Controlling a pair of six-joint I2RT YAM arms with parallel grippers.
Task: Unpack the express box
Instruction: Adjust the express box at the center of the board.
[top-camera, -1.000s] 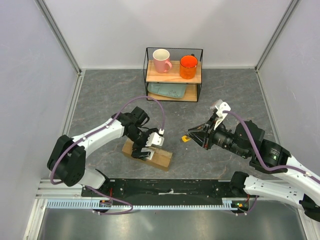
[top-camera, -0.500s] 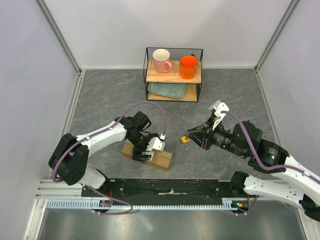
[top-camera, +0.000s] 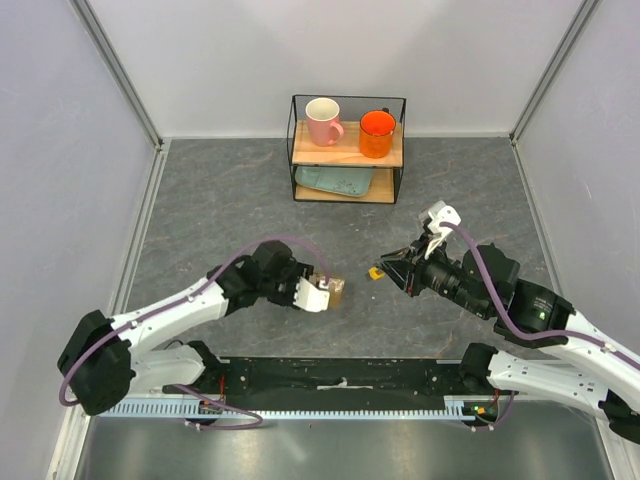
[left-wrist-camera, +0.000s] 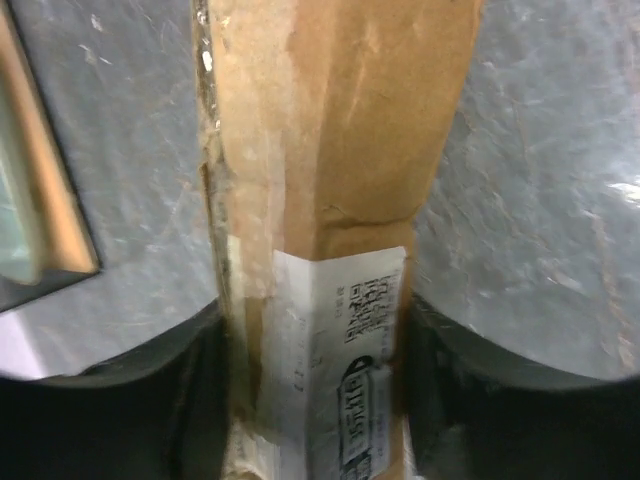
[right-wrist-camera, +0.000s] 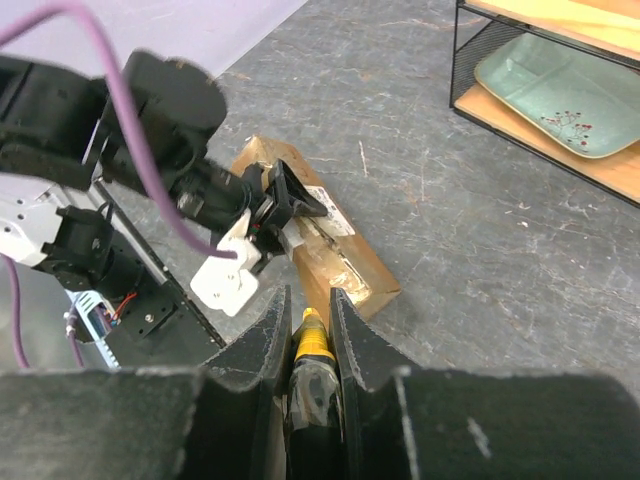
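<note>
While left tool (top-camera: 322, 293) clamps express box (left-wrist-camera: 330, 150) by its long edges, right tool (right-wrist-camera: 305, 312), nearby, grips yellow knife (right-wrist-camera: 312, 350).

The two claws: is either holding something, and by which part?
The left gripper clamps the express box across its narrow sides, at the labelled end. The right gripper grips the yellow utility knife by its body.

Obstacles: express box (right-wrist-camera: 350, 265) ctr, rack (top-camera: 348, 155) rear.
</note>
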